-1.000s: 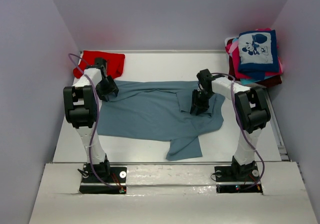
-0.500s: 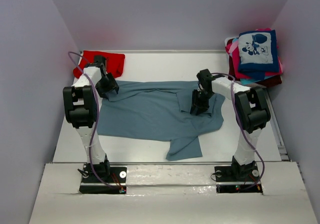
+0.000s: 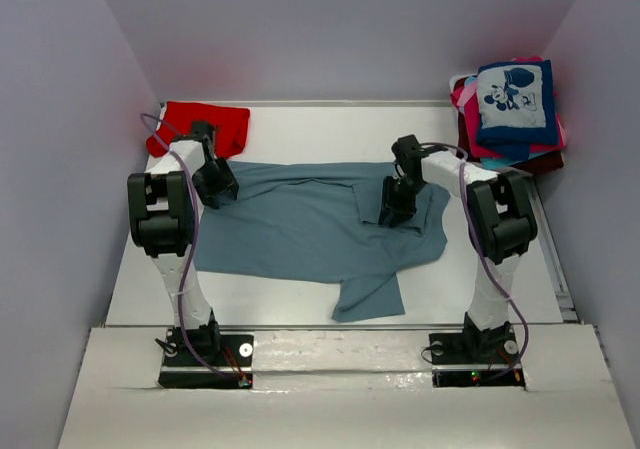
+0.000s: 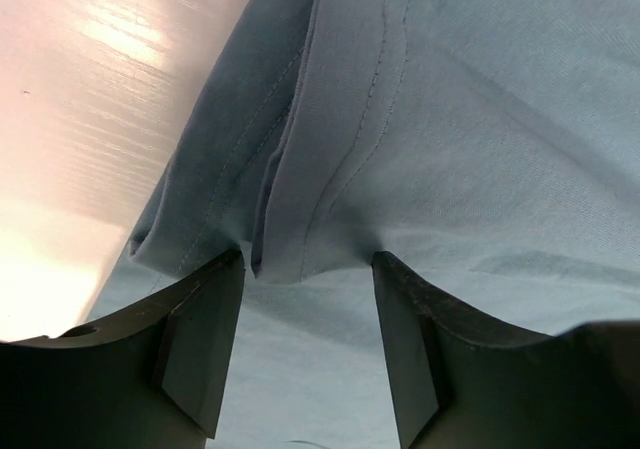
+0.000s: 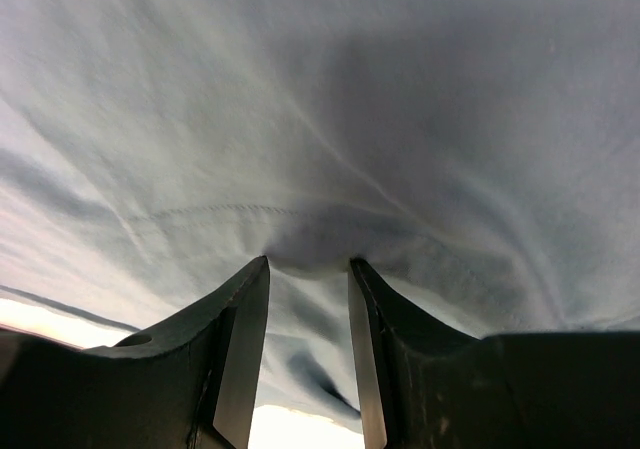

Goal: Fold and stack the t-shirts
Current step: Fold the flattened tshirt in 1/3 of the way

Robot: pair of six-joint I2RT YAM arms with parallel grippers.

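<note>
White table point(image 3: 300, 129): dusty grey-blue cotton t-shirt point(image 3: 290, 234) spread mid-table, right side partly folded in. Folded t-shirt stack point(image 3: 512, 109), navy mouse print on top, far right corner. Plain red t-shirt point(image 3: 205, 124) far left. Cloth layout unchanged over the last second. Left gripper point(image 4: 305, 269) has resettled at the far-left hem, jaws wide, straddling the fold, nothing clamped. Right gripper point(image 5: 308, 269) is narrow, still open over puckered grey-blue cloth. Fold looks to be waiting on both grasps.
</note>
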